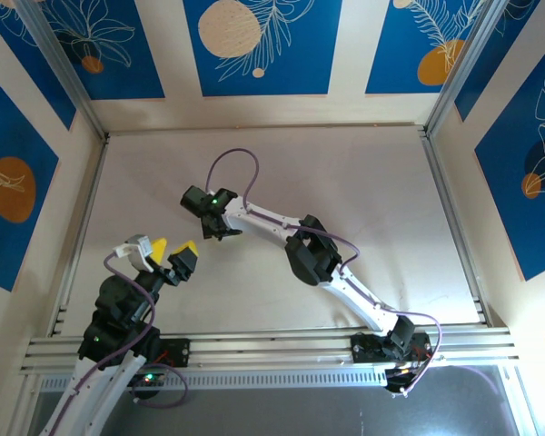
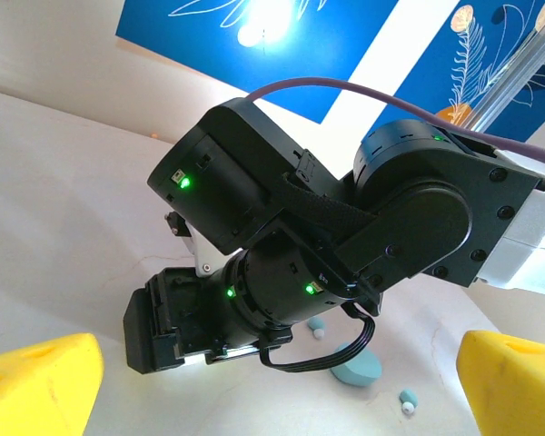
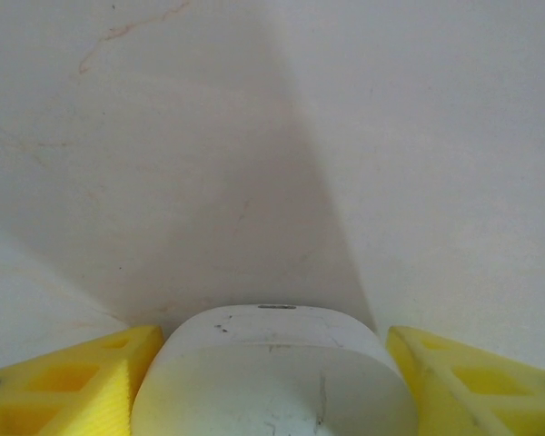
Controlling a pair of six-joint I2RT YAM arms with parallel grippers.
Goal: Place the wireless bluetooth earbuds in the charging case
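OK, near-left: left arm folded tight over its base, wrist raised. The left gripper [image 1: 174, 247] points far-right toward mid table, its yellow fingers spread wide and nothing between them.

Near-right: right arm starts at its base, elbow bent at mid table, forearm stretched left and slightly far. Its wrist is angled down at the table [image 1: 363, 200]. The right gripper [image 1: 225, 229] sits low over the surface, just beyond the left gripper.

The right wrist view has a white case [image 3: 272, 372] lying on the table between the two yellow fingers. The left finger is right against it and the right one very close. Can't tell if it's clamped or just straddled.

The left wrist view has a blue case [image 2: 359, 368] flat on the table, just under and beside the right wrist. Two blue buds lie loose near it, one [image 2: 316, 324] partly tucked under the wrist and one [image 2: 407, 400] on the other side. Neither bud is in a case or touching one.
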